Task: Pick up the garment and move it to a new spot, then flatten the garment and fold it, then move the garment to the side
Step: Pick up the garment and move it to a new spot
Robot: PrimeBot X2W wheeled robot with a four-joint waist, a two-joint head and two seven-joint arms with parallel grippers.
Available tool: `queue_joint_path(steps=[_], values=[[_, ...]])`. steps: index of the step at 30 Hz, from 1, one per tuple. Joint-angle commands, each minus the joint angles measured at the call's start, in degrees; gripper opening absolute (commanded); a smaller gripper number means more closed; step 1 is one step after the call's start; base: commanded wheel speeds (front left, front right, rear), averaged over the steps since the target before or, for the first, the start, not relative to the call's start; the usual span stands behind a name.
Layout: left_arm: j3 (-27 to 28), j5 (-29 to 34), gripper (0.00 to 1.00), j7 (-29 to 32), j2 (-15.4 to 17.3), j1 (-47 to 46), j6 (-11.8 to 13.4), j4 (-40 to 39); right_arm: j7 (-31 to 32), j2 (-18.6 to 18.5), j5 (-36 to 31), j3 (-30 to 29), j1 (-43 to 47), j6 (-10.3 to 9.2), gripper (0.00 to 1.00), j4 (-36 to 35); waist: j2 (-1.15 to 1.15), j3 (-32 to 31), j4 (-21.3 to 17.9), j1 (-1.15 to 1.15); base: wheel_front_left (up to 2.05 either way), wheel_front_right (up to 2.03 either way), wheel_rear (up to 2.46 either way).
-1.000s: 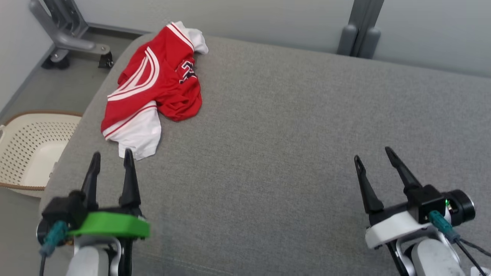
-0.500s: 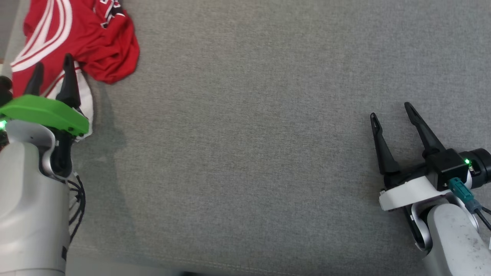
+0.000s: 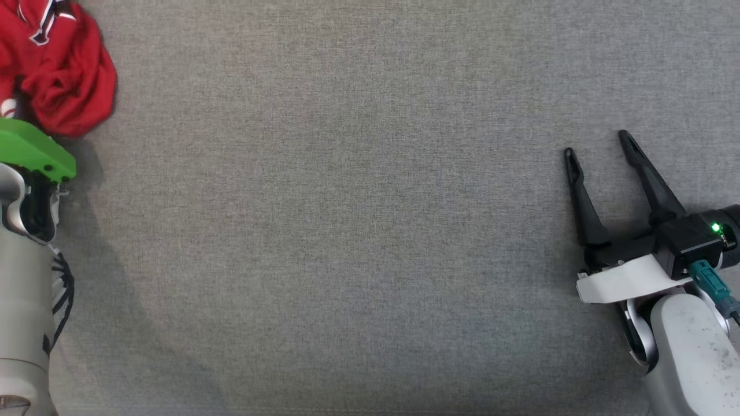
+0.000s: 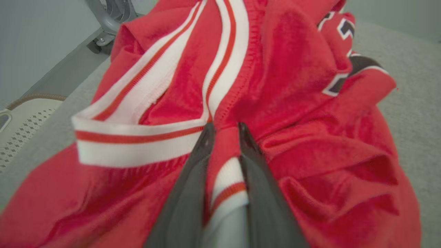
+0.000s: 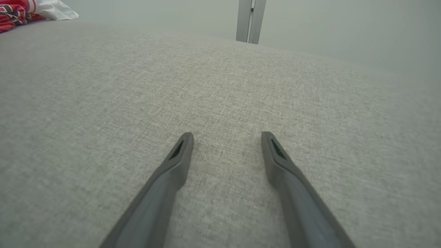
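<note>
The red garment [image 3: 58, 75] with white stripes lies crumpled at the top left corner of the head view, on the grey padded surface [image 3: 347, 231]. In the left wrist view the garment [image 4: 293, 103] is close up, and my left gripper [image 4: 225, 128] has its two fingers drawn close with a red-and-white fold pinched between them. In the head view, the left arm's green wrist piece [image 3: 32, 153] sits just below the cloth and hides the fingers. My right gripper [image 3: 598, 144] stands open over bare surface at the right, nothing between its fingers [image 5: 182, 151]. The garment [image 5: 13, 13] is far off to its upper left.
A cream perforated basket [image 4: 20, 120] stands on the floor beyond the surface's left edge. A grey metal frame leg with a caster [image 4: 106, 20] is behind the garment. An upright grey post [image 5: 250, 20] stands past the far edge. The wide middle of the surface is bare fabric.
The head camera has tipped down and shifted, so the whole picture moved. My left gripper has gone forward from the garment's near edge into the cloth and closed on a fold. The right gripper stays open.
</note>
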Motion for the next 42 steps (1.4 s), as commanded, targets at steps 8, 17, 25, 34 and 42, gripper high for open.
queue_joint_path(steps=[8, 17, 25, 34, 42], values=[[-3.41, 5.74, 0.0, -8.66, 5.7, -0.51, -0.03, -2.6, 0.75, 3.14, 1.59, 0.42, 5.05, -0.07, 1.0, 5.31, 0.0, -10.03, 0.85, 0.0, 0.0, 0.0, 0.0], [-7.23, 6.83, 0.0, -5.85, 8.67, 3.85, -1.59, -21.22, 0.56, 6.01, 3.2, 1.85, 8.23, -0.11, 1.0, 7.29, 0.0, -20.4, 0.43, 0.0, 0.0, 0.0, 0.0], [-7.75, -3.02, 0.0, 12.06, 12.73, 17.11, -2.08, -54.81, 0.54, 7.33, 3.9, 1.29, 11.2, -0.11, 1.0, 7.67, 0.0, -25.75, -3.11, 0.0, 0.0, 0.0, 0.0], [-12.43, -23.38, 0.0, 27.71, 17.93, 31.74, -2.23, -89.03, 0.54, 7.78, 4.44, 1.09, 12.03, -0.11, 1.0, 7.87, 0.0, -25.3, -8.5, 0.0, 0.0, 0.0, 0.0], [-22.75, -30.8, 0.0, 30.86, 19.5, 30.58, -2.25, -92.85, 0.54, 7.85, 7.49, 2.77, 9.4, -0.1, 1.0, 7.84, 0.0, -22.61, -16.75, 0.0, 0.0, 0.0, 0.0]])
